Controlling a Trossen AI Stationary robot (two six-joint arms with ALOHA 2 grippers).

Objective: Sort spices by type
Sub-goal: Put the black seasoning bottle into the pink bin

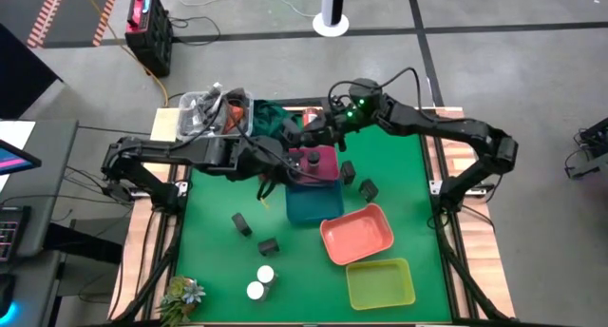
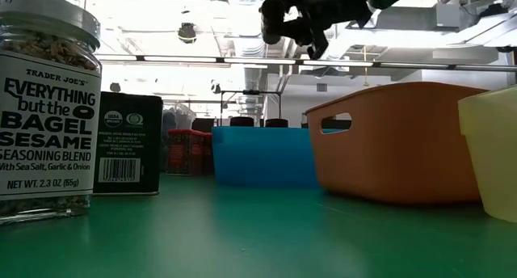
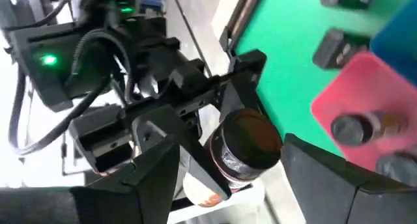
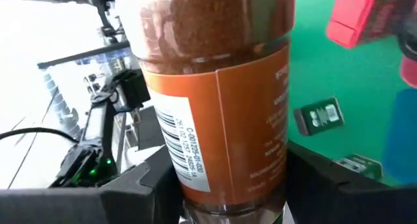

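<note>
Spice jar [image 4: 215, 100]: clear cylinder of rust-brown powder, orange barcode label, clamped in the right gripper [image 4: 221, 185] above the pink tray [image 1: 318, 163]. Left gripper [image 1: 275, 180]: fingers part open around a jar. Green felt table [image 1: 399, 189]; concrete floor.

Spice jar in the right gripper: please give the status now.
Right gripper shut on orange-labelled spice jar, near the pink tray. Left gripper beside the trays, fingers part open around a jar. Nothing in the way seen.

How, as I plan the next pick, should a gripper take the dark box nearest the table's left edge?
Probably from straight above, fingers closing across the thin width of the dark box. It is a slim rectangle with flat sides, and bare mat lies all round it.
</note>
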